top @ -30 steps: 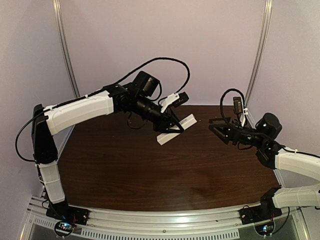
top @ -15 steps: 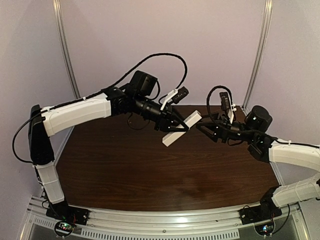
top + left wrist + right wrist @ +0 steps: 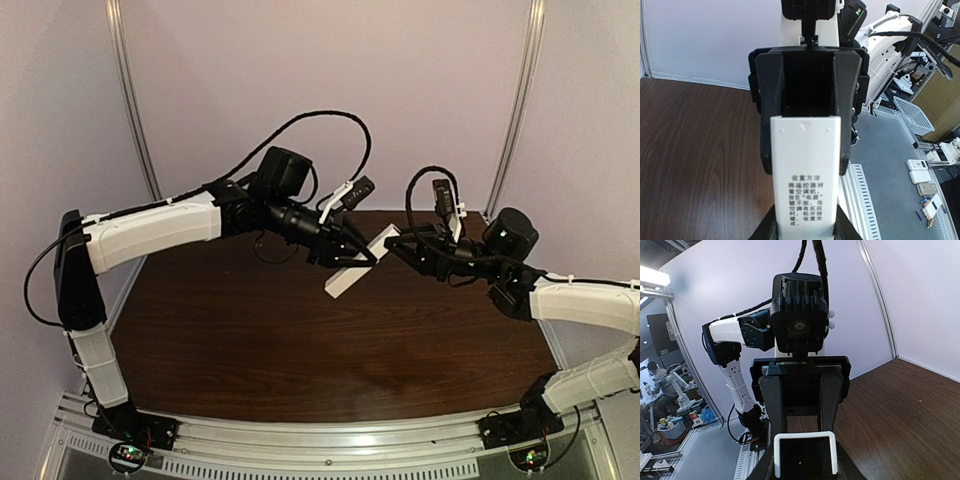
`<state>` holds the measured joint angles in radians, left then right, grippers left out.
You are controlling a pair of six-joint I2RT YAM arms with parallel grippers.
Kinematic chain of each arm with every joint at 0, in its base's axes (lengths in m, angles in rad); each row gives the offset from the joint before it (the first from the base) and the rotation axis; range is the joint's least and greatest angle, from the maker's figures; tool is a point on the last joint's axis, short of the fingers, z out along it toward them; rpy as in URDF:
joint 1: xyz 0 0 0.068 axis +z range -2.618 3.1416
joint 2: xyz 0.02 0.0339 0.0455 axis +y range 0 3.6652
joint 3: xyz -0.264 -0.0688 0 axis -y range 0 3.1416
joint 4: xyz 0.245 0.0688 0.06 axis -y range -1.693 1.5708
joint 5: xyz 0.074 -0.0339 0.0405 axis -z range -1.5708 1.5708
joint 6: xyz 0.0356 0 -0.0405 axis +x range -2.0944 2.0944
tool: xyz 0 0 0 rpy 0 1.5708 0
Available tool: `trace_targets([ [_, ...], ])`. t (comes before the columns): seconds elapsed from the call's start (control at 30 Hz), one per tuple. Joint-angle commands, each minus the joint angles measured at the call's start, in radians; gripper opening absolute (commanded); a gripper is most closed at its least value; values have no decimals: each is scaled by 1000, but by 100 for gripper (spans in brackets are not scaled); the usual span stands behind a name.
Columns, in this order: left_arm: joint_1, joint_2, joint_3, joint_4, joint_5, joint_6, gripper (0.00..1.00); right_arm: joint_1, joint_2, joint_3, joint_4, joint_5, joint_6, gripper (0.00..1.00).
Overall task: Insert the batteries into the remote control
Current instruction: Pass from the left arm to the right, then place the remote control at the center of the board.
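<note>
Clearly Chinese-printed remote control [image 3: 805, 170] in left claw [image 3: 352, 256]

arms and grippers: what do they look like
The left arm and right arm have white shells with black joints and bases. A black cable loops over each wrist. The left gripper and right gripper are black and boxy with two flat fingers.

A robotics lab, with cluttered workbenches [image 3: 674, 431] and a worker [image 3: 654, 373].
</note>
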<state>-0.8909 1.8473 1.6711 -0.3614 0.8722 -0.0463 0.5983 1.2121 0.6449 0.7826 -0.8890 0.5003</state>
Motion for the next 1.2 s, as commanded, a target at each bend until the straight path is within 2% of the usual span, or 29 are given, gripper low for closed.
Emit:
trace_targets([
  [0.0,1,-46,-18,79,8,-9,17,7,9,47,18,-16,12,20],
  [0.07,6,-48,-24,83,8,-12,21,8,12,55,10,-22,13,16],
  [0.1,9,-50,-27,82,6,-14,26,8,12,58,2,-24,14,14],
  [0.37,70,-125,-117,116,-42,-44,81,-1,2,84,-74,-25,4,5],
  [0.47,107,-178,-158,119,-68,-46,96,-9,4,119,-194,-13,-42,3],
  [0.63,201,-283,-260,134,-179,-95,97,-8,60,294,-654,92,-223,0],
  [0.73,274,-348,-359,188,-260,-178,97,-7,140,440,-959,181,-312,0],
  [0.87,392,-443,-509,283,-307,-295,97,12,237,596,-1259,323,-384,0],
  [0.93,410,-480,-559,291,-352,-304,97,28,273,670,-1381,404,-405,0],
  [1.17,417,-534,-643,319,-394,-291,97,109,353,741,-1515,667,-433,0],
])
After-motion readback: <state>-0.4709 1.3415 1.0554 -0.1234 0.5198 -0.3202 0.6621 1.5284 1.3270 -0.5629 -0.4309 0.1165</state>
